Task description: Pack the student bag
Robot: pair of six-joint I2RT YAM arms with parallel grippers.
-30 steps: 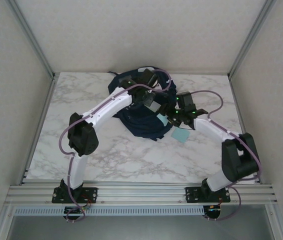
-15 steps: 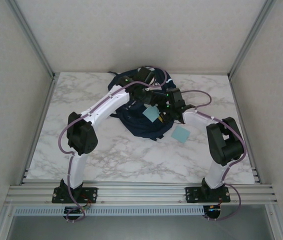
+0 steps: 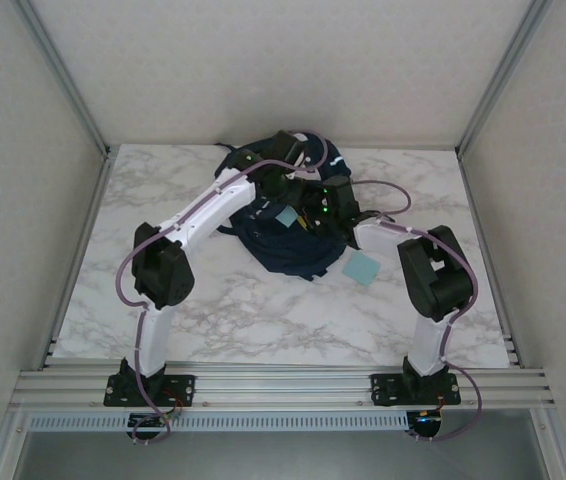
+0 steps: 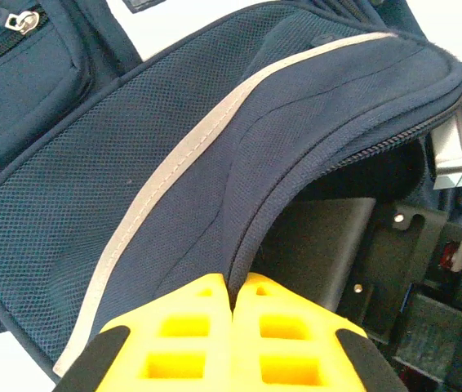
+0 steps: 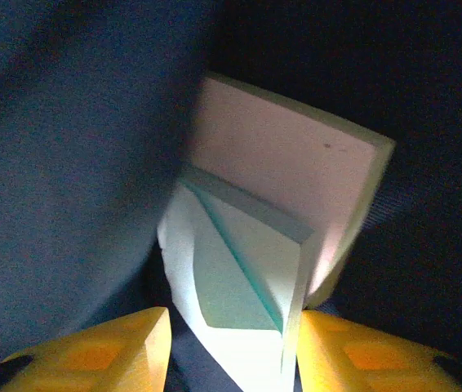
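The student bag (image 3: 278, 248) lies at the far middle of the marble worktop (image 3: 213, 310), and both arms reach in over it.

The left gripper (image 4: 233, 287) has its jaws clenched on the edge of the bag's upper panel, the mesh one with the pale stripe. The fabric is pinched flat between the two yellow fingers. I judge that this pinch holds the mouth up. In the left wrist view the zip line arches away from the lower half of the bag and leaves a dark gap on the right, and the other arm's hardware sits in that gap.

The right gripper (image 5: 231, 320) is inside that gap, with dark fabric all round it. A pale green pad (image 5: 239, 302) stands on edge between its jaws, and a second, paler slab (image 5: 296, 180) leans just behind it. The right finger seems to touch the pad's edge. The view is close and dim, though, so I cannot tell whether the jaws grip the pad or have let it go. The pad is upright probably because a thin slab goes through a narrow opening most easily edge first.

Another teal pad (image 3: 361, 268) lies flat on the worktop just right of the bag, on its near side. It is not yet packed, and it is likely the next item to go in.
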